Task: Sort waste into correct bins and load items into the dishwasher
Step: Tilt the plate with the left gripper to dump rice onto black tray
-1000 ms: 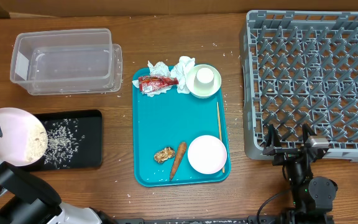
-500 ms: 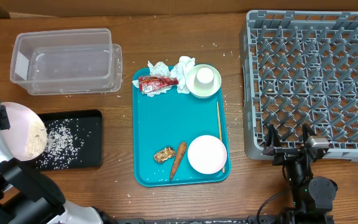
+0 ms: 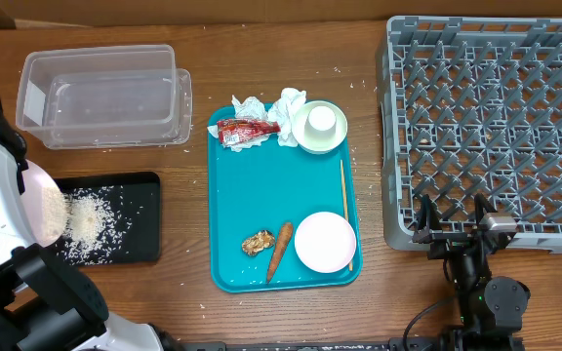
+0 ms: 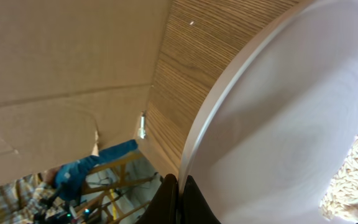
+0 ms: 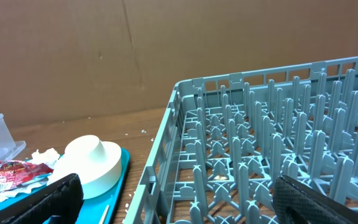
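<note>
My left gripper is shut on the rim of the large white plate, held steeply tilted over the left end of the flat black tray. White rice lies piled on the tray under the plate, and some clings to the plate. My right gripper is open and empty at the front edge of the grey dish rack. On the teal tray lie napkins, a red wrapper, a carrot, a brown lump, a bowl with a cup, an upturned bowl and a chopstick.
The clear plastic tub stands at the back left, behind the black tray. Loose rice grains dot the wood around the trays. The right wrist view shows the rack close ahead and the bowl with the cup to its left.
The left arm has tipped the plate steeper and shifted it back. More rice has slid off onto the black tray, forming a pile. The right arm has not moved.
</note>
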Controlling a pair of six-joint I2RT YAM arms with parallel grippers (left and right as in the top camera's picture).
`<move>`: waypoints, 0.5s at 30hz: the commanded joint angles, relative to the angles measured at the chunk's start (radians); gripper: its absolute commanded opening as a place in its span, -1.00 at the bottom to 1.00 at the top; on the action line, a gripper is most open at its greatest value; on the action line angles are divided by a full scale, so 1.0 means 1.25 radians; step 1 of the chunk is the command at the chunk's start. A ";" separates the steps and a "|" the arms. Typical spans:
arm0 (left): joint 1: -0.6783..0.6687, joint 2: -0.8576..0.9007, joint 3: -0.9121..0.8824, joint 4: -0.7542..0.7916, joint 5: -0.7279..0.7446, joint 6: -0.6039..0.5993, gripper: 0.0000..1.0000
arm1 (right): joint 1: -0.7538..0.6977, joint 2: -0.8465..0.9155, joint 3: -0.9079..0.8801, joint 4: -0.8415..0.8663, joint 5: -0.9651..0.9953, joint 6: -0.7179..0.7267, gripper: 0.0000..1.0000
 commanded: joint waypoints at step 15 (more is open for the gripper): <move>-0.104 -0.015 -0.004 -0.041 -0.110 -0.040 -0.92 | -0.003 -0.008 -0.008 0.004 0.008 0.002 1.00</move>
